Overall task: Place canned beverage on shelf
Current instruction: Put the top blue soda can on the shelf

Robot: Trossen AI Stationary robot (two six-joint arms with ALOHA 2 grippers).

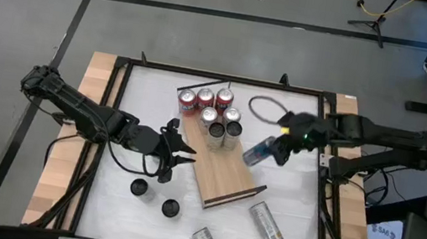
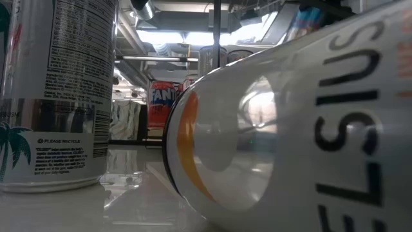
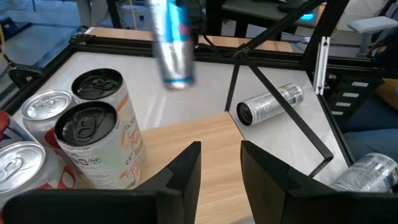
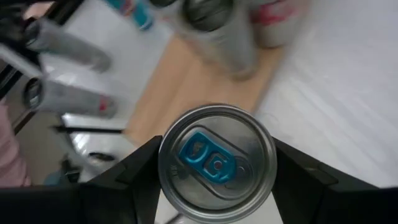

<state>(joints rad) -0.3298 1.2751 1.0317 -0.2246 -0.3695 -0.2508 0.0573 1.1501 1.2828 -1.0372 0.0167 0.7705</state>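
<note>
A large white Celsius-lettered can [image 2: 302, 129] lies on its side closest to the low camera, beside an upright white palm-printed can [image 2: 55, 96]. From above, the right gripper [image 1: 275, 148] holds a silver-and-blue beverage can [image 1: 258, 153] tilted over the long light-brown wooden shelf [image 1: 223, 172] edge; seven upright cans [image 1: 213, 111] fill its far end. The left gripper [image 1: 177, 151], fingers slightly parted, empty, hovers beside the shelf. Right wrist view: fingers clamp the can's silver lid [image 4: 216, 160].
</note>
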